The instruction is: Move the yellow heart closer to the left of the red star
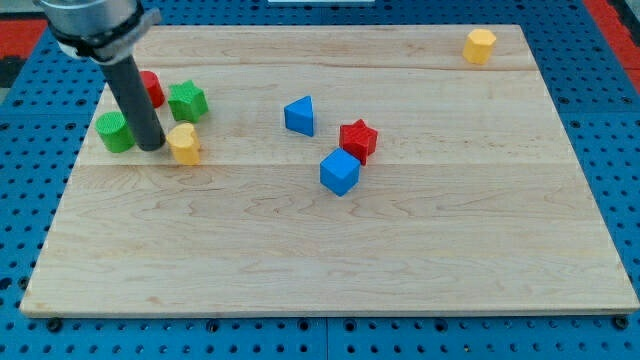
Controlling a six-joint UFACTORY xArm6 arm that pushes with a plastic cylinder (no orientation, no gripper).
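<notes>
Blue pegboard (620, 120) surrounds a pale wooden board (330, 250) that fills most of the view. Next in size is the arm's dark rod, coming down from the view's top left; my tip (152, 147) rests on the board between the green cylinder-like block (115, 131) on its left and the yellow heart (185, 143) on its right, just beside both. No jaws exist on this rod, so nothing is held; it can only press against blocks.

Behind the rod, a red block (152, 88) is partly hidden, its shape unclear, and a green star (187, 101) sits just right of it, above the yellow heart. Near the board's middle, the red star (358, 139) stands well apart from the yellow heart, to the view's right. A blue cube (339, 172) touches the red star's lower left, and a blue triangular block (299, 116) lies near its upper left. A yellow hexagonal block (480, 46) sits alone near the top right corner.
</notes>
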